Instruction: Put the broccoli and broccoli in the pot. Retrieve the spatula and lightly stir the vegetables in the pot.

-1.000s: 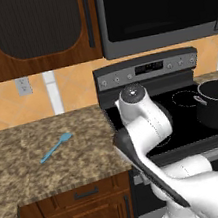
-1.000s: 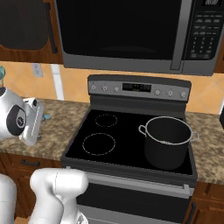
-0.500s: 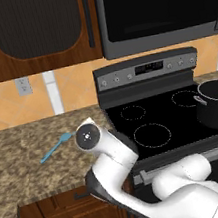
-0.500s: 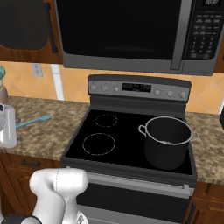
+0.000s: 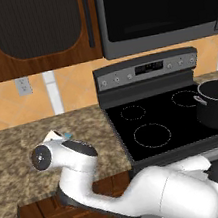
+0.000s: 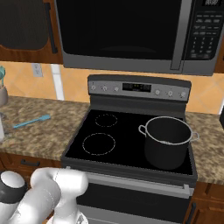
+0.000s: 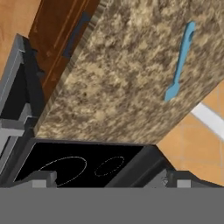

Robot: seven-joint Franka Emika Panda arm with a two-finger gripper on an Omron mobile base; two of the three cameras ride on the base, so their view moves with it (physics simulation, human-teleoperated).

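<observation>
Pincer (image 7: 105,177) wide open, empty | spatula (image 7: 180,61) on counter (image 7: 118,87) | stove (image 6: 127,140) alongside

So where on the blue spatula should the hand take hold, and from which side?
Probably the middle of the thin straight handle of the spatula, coming from above. It lies flat on the granite counter with free space around it, so open fingers could likely straddle the narrow handle across its length more easily than the wider blade.

Glossy white arm (image 5: 161,193) built of rounded, bulbous shell segments, smooth and unmarked; dark grey, nearly black bands ring the joints where segments meet, and a round dark grey cap with a small paler centre closes one joint end (image 5: 40,158); another dark-capped joint (image 6: 9,193) shows from the right base view
</observation>
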